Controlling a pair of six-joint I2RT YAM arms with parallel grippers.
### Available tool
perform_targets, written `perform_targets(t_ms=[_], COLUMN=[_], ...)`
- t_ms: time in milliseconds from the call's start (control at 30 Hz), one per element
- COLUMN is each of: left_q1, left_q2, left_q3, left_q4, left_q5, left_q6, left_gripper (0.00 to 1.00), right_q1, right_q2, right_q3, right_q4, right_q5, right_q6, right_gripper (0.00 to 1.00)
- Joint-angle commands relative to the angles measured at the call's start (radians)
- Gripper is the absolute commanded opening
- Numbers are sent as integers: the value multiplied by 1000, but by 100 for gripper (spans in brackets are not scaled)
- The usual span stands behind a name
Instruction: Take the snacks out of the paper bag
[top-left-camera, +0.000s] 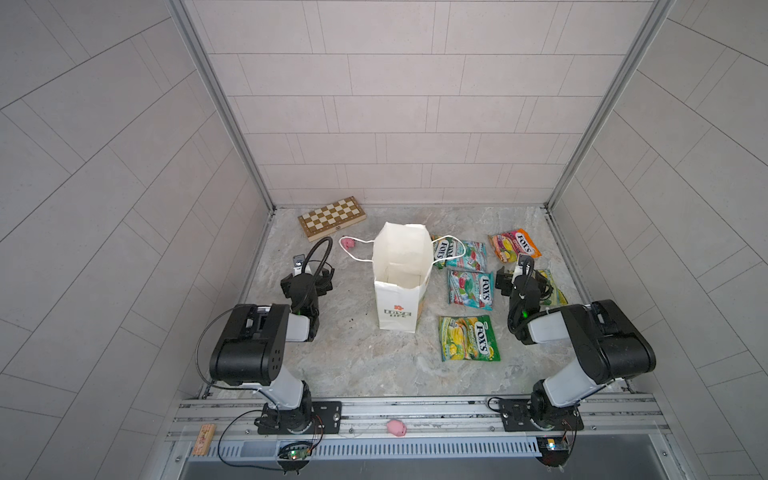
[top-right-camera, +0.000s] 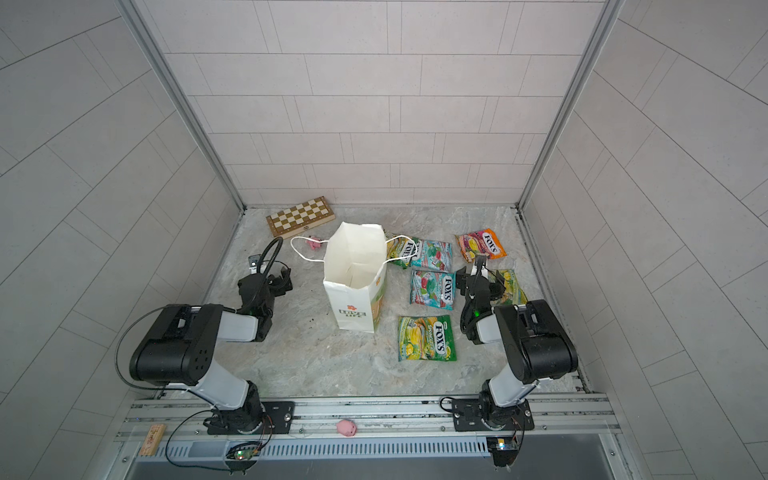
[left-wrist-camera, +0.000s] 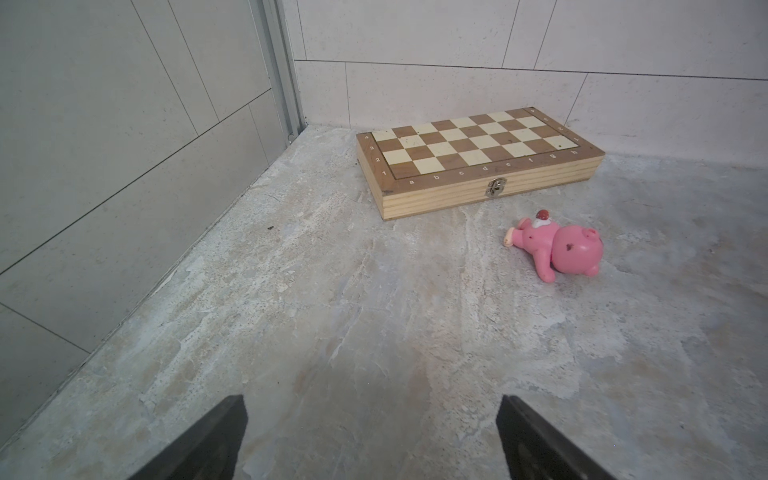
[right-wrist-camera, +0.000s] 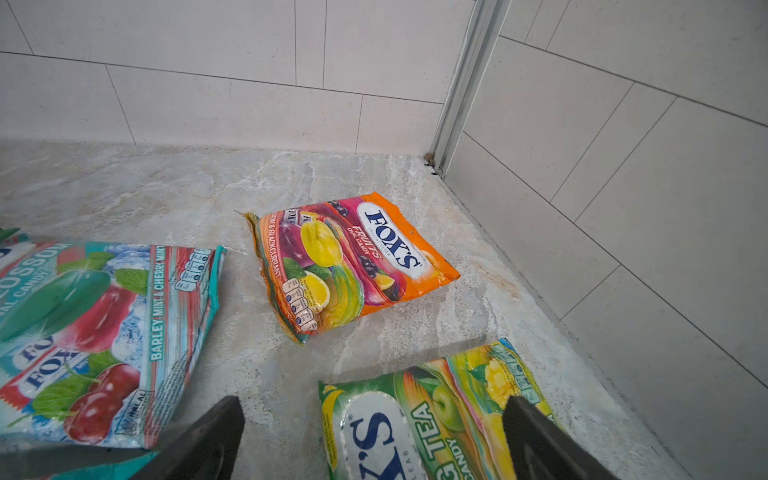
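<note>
The paper bag (top-left-camera: 399, 282) stands upright near the middle of the tabletop (top-left-camera: 353, 365), a mottled grey, stone-look surface. Its white paper is creased and its mouth gapes roughly square. Limp cord handles droop over both sides, and the inside that shows is bare paper.

The snacks lie flat outside it, toward the right edge, as glossy, crinkled film pouches. An orange-pink packet (right-wrist-camera: 353, 262) sits by the far right corner. A teal packet (top-left-camera: 470, 289) lies just right of the bag. A second teal packet (top-left-camera: 471, 257) beyond it overlaps a green-yellow packet (top-right-camera: 399, 249) half hidden behind a handle. Another green-yellow packet (top-left-camera: 468, 337) lies nearer the front edge. A third green-yellow packet (right-wrist-camera: 436, 415) is cut off in the right wrist view and mostly covered by the arm in both top views.

The right gripper (right-wrist-camera: 372, 403) hangs over that third packet with fingers spread; whether they touch the film cannot be told. The left gripper (left-wrist-camera: 372, 401) is spread too, over bare tabletop near the left edge. Ahead of it are a wooden chessboard box (left-wrist-camera: 478, 166) and a smooth pink plastic pig (left-wrist-camera: 557, 245) on its side.
</note>
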Motion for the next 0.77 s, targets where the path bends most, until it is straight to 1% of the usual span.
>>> perform_targets(t_ms=[0, 733], left_q1=[-3, -2], left_q2=[-12, -13], left_q3=[6, 3], left_q4=[-2, 1], left_q5=[6, 5], left_q6=[9, 7], left_gripper=[100, 100], right_q1=[0, 0], right_q2=[4, 2], right_q3=[3, 2], right_q4=[3, -2], right_q5=[27, 27], right_q6=[-2, -2], right_gripper=[99, 99])
